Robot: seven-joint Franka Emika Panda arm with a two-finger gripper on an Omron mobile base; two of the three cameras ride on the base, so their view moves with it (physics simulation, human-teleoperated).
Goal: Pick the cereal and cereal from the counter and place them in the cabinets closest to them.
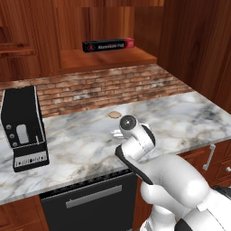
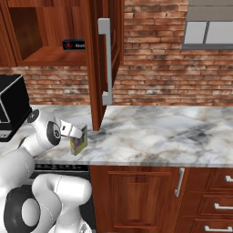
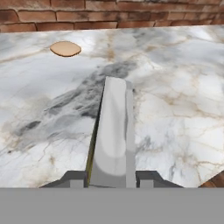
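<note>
gripper [image 2: 76, 132]: clamped down on the cereal box, jaws pinched in tight on its two broad faces. In the hand view the fingertips [image 3: 74, 178] sit right up against the box on either side.
cereal box [image 2: 78, 144]: the pale grey one with the yellow picture, upright, near the front edge of the counter. Hand view looks along its grey top edge [image 3: 114, 135] with a sliver of yellow down one side. Can't tell if the bottom is on the marble or just off it.
counter [image 2: 173, 134]: white-grey veined marble, red-brown drawers with silver handles underneath.
dishwasher [image 1: 92, 198]: black front panel with a grey handle, set under the counter just in front of the arm.
black appliance [image 1: 25, 128]: boxy black thing with buttons on its front, sitting on the counter well off to the arm's left.
small tan disc [image 1: 114, 114]: flat round thing lying on the marble beyond the box, close to the brick wall; also shows in the hand view [image 3: 65, 48].
brick wall [image 1: 103, 88]: backsplash running behind the counter.
cabinet door [image 2: 102, 63]: swung open, long silver handle, hanging above the counter just beyond the box.
cabinet shelf [image 1: 106, 58]: wooden shelf inside the open wall cabinet, up high and farthest back.
black-and-red box [image 1: 108, 45]: long flat one, lying on that shelf.
</note>
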